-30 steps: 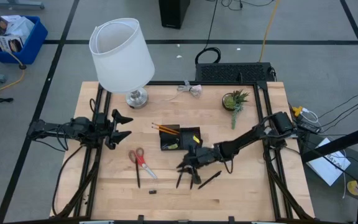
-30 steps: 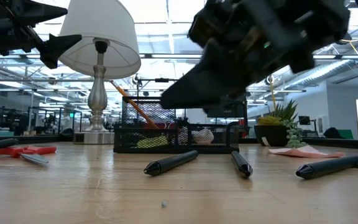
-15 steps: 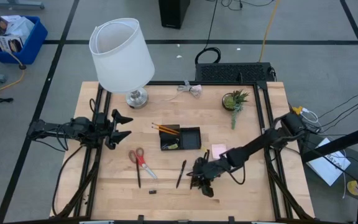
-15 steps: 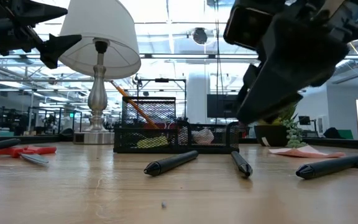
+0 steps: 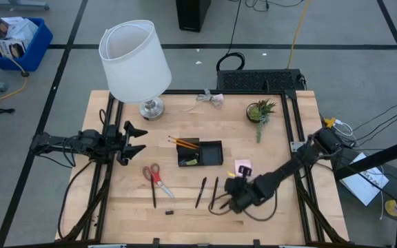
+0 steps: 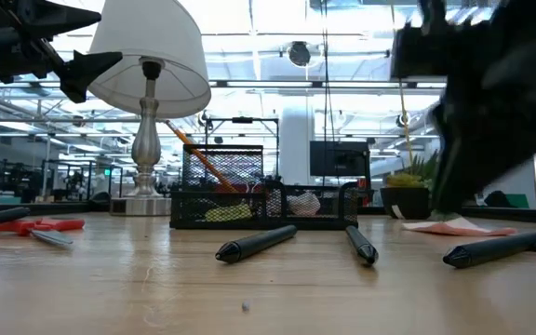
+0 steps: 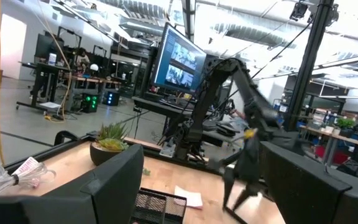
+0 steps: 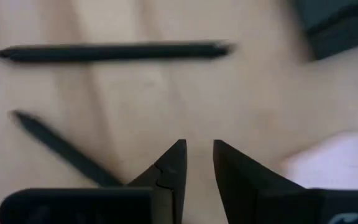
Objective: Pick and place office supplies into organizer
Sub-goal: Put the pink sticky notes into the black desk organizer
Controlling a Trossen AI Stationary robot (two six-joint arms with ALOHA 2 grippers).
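Right gripper (image 5: 234, 200) shifted right, toward rightmost pen; narrowly parted, empty (left gripper (image 5: 136, 139) spread). Pick pending.

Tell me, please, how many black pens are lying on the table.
3. Two lie side by side in front of the organizer: the left pen and the middle pen. The third pen lies farther right, beside the right gripper.

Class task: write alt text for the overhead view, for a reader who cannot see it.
Seen from above, the right gripper hangs low over the wooden table beside two black pens in front of the black organizer. The left gripper waits open at the left edge, near red-handled scissors; a white lamp and small plant stand behind.
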